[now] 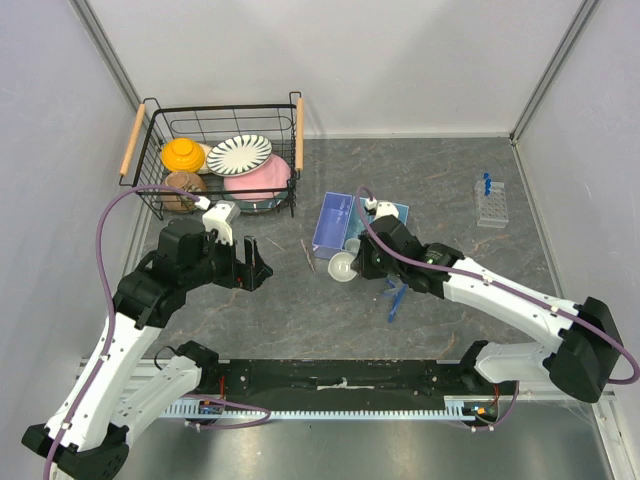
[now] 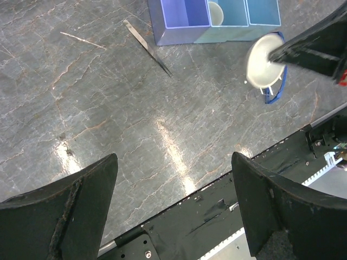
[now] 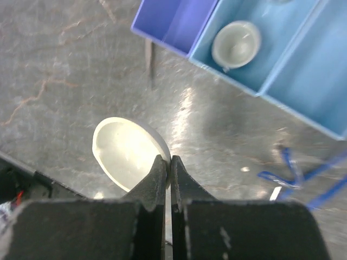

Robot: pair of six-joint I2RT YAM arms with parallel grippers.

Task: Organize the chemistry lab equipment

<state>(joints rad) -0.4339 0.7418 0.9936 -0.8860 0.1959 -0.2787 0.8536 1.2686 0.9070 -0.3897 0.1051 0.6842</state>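
Pinching the thin rim of one smooth white dome-shaped dish, the right gripper is clamped; the left gripper holds its jaws wide apart.

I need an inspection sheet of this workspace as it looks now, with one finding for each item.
Surface: grey marbled table, some glare.
Job's things: white dish pinched at its rim; tiny white cup inside the blue tray; spatula and blue stick tools lying loose; tube rack far right.
Clutter: wire basket holding crockery, far left.
Grippers: right gripper shut on the dish; left gripper open, fingers empty.
Cables: purple cable loops along each arm.
Surroundings: white walls.
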